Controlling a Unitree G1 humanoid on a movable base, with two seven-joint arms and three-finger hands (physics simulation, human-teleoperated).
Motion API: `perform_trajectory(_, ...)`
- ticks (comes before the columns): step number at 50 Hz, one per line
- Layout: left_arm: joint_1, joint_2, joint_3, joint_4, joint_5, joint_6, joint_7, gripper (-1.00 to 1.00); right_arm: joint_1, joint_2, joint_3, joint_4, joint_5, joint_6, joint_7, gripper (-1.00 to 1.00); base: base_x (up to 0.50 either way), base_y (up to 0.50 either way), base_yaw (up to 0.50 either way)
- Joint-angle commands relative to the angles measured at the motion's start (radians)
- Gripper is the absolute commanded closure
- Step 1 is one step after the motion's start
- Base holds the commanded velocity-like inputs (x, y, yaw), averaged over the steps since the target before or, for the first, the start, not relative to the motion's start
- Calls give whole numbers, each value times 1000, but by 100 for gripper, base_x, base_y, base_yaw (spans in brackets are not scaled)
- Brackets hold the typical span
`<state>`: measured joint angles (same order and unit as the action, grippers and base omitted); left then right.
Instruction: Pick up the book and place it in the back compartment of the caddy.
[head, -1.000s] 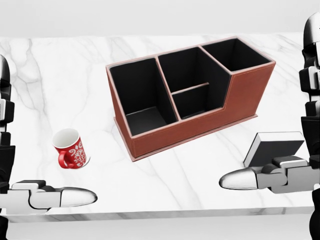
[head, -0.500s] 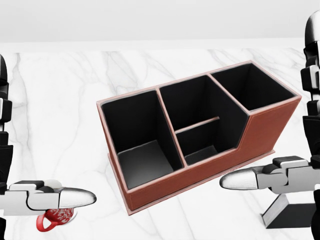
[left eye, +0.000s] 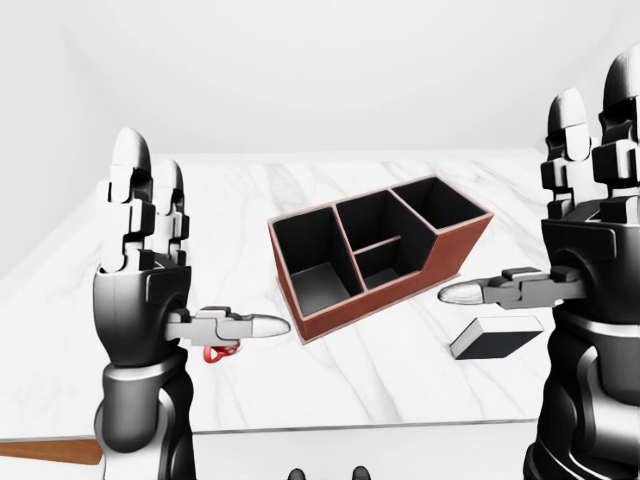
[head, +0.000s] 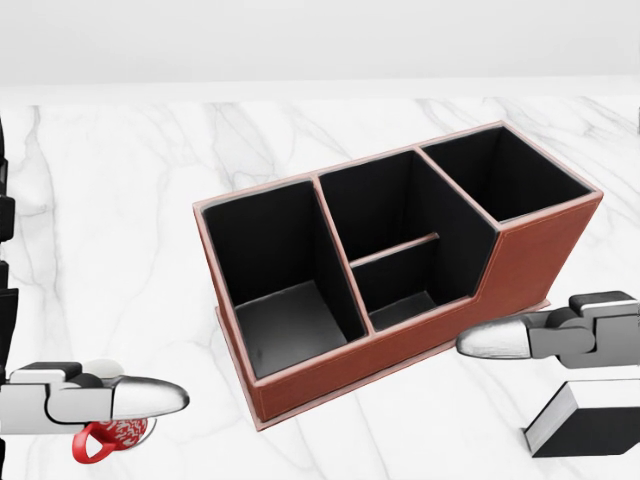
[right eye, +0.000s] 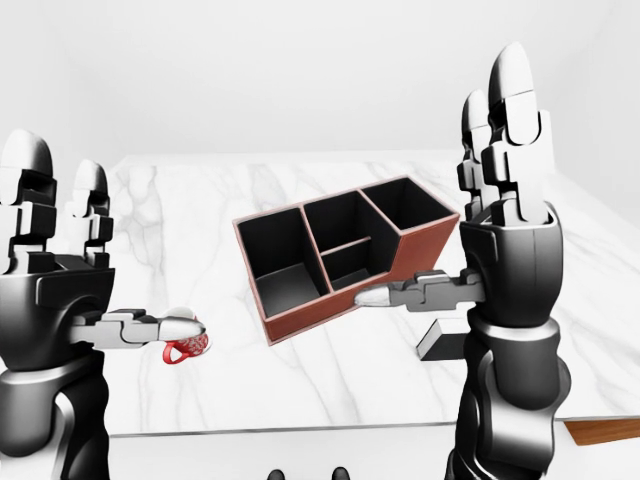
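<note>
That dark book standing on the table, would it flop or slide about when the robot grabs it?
The book looks like a stiff closed block, so it probably won't flop. It stands upright on the smooth marble table, so a nudge could tip it over. Its thin profile should let fingers close on its covers from above.

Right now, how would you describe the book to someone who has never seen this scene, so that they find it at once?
On the white marble table stands a brown caddy with black compartments. In the head view, look below the caddy's right end, near the bottom right corner: the book stands upright there, under the right hand. It is the only dark slab with a pale edge; the other small thing, a red mug, is far left.
</note>
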<state>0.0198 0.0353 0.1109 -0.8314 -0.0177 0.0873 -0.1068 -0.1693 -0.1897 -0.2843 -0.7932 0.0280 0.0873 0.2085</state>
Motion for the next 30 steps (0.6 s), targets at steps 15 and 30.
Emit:
perform_trajectory(15, -14, 7, 22, -26, -10, 0, -4, -100, -69, -137, -89, 45, -178, 0, 130, -100, 0, 0, 0)
perform_trajectory(30, -22, 12, 33, -48, -15, 0, -7, -100, -77, -212, -160, 81, -295, 0, 253, -100, 0, 0, 0)
